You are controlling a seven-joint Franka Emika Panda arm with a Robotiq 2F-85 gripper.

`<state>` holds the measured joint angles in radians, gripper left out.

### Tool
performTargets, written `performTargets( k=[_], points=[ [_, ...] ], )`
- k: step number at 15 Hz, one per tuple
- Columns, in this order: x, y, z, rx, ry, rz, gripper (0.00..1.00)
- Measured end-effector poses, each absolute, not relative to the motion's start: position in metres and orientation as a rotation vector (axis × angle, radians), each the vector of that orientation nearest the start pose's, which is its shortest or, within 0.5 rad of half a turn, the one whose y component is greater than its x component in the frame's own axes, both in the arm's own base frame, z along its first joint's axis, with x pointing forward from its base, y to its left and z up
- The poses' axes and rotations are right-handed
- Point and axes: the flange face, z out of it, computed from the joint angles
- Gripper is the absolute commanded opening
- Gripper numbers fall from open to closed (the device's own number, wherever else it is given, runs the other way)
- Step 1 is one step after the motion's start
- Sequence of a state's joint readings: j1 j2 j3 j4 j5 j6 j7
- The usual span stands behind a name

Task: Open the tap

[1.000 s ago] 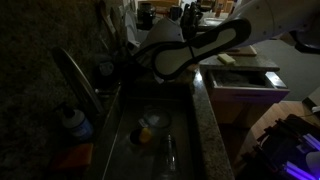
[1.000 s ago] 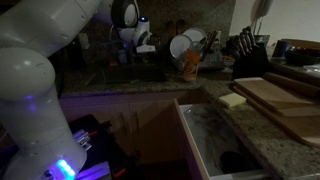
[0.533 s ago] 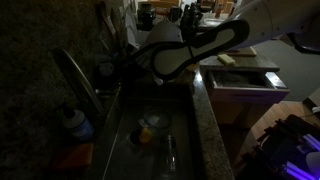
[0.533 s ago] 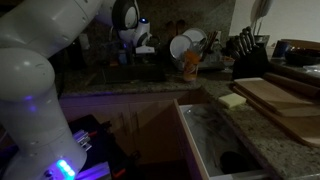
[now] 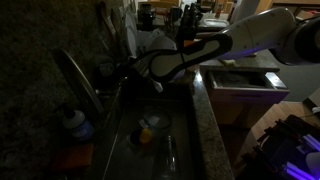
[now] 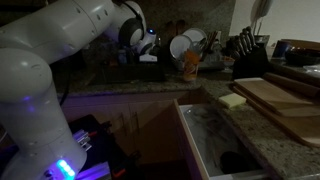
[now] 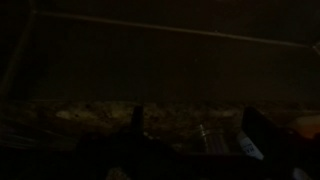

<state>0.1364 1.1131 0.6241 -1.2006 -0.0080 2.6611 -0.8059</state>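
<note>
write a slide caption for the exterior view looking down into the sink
Franka arm stretched over a dim kitchen sink, gripper near the grey arched tap, jaw state unclear.

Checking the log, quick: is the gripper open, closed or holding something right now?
Gripper: cannot be told. It is by the tap, and every view is too dark to show it.

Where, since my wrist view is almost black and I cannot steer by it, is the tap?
Observer: In an exterior view the tap arches over the sink from the wall-side edge.
Operator: And my gripper?
Observer: The gripper hangs over the sink, close to the spout. It is too dark to tell whether they touch.
Operator: Anything to avoid?
Observer: A blue-labelled bottle stands by the tap's base.
</note>
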Motion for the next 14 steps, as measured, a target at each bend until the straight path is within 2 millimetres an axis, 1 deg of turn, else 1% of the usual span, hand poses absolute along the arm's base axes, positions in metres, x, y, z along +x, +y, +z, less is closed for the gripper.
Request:
performTargets(
  k=[2,4,8,9,11,14],
  points=[
    [0.685,0.406,0.218,-2.198,-1.394,-0.698,1.0],
    [0.682,0.41,0.219,-2.173,-1.442,-0.71,1.0],
    [0.663,0.442,0.226,-2.017,-1.587,-0.764,1.0],
    [0.66,0.447,0.225,-1.985,-1.615,-0.778,1.0],
    [0.658,0.452,0.224,-1.926,-1.707,-0.826,1.0],
    [0.66,0.451,0.226,-1.864,-1.841,-0.939,1.0]
  ],
)
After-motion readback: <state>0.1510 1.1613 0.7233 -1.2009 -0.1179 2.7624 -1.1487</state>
